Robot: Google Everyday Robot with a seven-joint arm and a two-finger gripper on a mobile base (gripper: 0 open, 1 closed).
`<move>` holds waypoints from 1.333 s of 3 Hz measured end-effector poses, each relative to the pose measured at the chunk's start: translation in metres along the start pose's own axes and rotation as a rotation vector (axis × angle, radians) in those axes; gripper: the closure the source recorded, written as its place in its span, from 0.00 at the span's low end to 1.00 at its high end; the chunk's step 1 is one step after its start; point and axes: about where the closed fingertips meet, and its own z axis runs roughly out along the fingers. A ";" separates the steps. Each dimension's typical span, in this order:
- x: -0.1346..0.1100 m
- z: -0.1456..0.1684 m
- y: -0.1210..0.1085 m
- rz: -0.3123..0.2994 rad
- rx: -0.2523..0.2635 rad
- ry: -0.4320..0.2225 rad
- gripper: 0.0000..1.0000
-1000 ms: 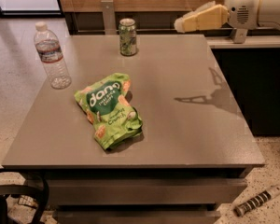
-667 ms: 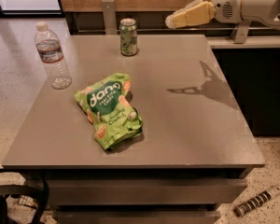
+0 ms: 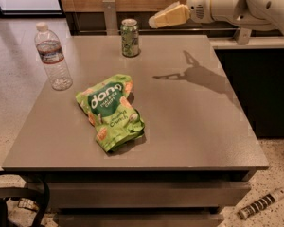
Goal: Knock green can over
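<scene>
The 2 cream fingers (image 3: 174, 14) are wide open, but line up in the view as 1 blunt wedge with no gap showing between them. The gripper (image 3: 153, 21) holds nothing and hangs in the air over the far edge of the table (image 3: 203, 126), its tip pointing left in the view. Behind it the white wrist and arm (image 3: 236, 1) run off to the upper right.

Just left of the fingertips, and apart from them, stands the green can (image 3: 129, 38). It is upright on the table near the far edge, and its silver top sits at about the tip's height. Its sides carry a green and white pattern, but no lettering can be read. A grey upright post (image 3: 110, 15) rises behind it, a little further left.

Below and to the right of the fingers, the arm's shadow (image 3: 194, 74) falls on the grey tabletop.

Further down and left of the fingers, near the table's middle, lies 1 flat bright-green snack bag (image 3: 111, 111) — its large white word reads "dang", the smaller print under it is too fine to make out.

Furthest left stands a clear water bottle (image 3: 52, 58) with a white cap; its label shows a red band, the writing unreadable.
</scene>
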 end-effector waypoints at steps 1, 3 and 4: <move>0.019 0.041 -0.002 0.044 -0.026 -0.018 0.00; 0.057 0.094 -0.003 0.134 -0.054 -0.083 0.00; 0.070 0.113 -0.001 0.164 -0.063 -0.144 0.00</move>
